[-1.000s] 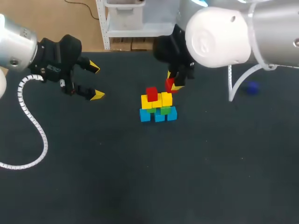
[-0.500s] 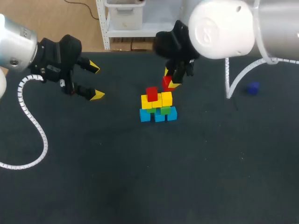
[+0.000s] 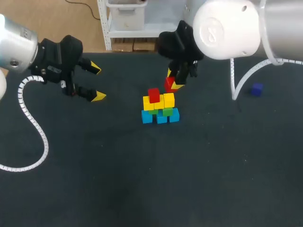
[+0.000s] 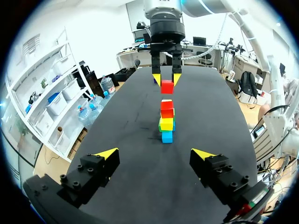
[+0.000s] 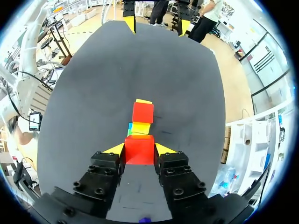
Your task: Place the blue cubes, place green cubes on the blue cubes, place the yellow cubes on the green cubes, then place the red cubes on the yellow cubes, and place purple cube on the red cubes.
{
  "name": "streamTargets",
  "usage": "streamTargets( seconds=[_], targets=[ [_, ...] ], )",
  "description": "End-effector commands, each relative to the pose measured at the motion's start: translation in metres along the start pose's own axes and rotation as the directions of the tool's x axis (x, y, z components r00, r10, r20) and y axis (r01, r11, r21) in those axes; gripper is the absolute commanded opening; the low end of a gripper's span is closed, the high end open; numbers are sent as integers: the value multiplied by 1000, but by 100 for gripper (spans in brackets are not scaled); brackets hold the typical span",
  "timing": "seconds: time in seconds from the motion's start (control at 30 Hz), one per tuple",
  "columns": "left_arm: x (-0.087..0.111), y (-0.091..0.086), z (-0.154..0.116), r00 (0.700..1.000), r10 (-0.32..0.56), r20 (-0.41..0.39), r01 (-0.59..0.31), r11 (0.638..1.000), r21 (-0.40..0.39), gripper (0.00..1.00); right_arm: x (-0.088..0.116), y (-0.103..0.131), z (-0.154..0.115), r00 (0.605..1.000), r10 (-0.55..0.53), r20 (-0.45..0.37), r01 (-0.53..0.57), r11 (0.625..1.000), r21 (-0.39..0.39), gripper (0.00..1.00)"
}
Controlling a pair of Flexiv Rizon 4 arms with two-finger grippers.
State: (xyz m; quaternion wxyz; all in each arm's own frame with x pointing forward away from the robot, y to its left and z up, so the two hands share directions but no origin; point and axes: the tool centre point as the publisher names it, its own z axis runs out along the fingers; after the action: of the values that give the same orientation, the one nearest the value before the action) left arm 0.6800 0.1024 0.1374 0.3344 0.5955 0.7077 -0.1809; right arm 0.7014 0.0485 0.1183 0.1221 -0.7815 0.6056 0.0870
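Note:
A stack of cubes stands mid-table: blue cubes at the base, green above them, yellow on top, and one red cube on the left yellow. My right gripper hangs just above and behind the stack's right side, shut on a second red cube. From the left wrist that held red cube shows above the stack. My left gripper hangs open and empty at the left. A purple cube lies far right.
A white cable loops down from the right arm near the purple cube. A corrugated white hose trails from the left arm across the table's left part. Bare dark table spreads in front of the stack.
My right gripper has barely moved with the red cube, still close to the stack. The left arm has not moved.

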Motion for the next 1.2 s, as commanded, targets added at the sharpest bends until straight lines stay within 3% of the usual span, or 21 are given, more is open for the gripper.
streamTargets(
  seconds=[0.03,0.5,0.93,1.2],
  targets=[
    [2,-1,0,1000,4,8,-4,1000,-2,100,1,1,0,1000,0,2,0,1000,2,0],
    [2,-1,0,1000,4,8,-4,1000,-2,100,-11,-1,4,1000,-20,-15,19,999,-31,0],
    [2,-1,0,1000,4,8,-4,1000,-2,100,-8,12,3,994,5,-106,-13,998,-69,0],
    [2,-1,0,1000,4,8,-4,1000,-2,100,-8,18,14,994,17,-105,-27,995,-94,0]
  ],
)
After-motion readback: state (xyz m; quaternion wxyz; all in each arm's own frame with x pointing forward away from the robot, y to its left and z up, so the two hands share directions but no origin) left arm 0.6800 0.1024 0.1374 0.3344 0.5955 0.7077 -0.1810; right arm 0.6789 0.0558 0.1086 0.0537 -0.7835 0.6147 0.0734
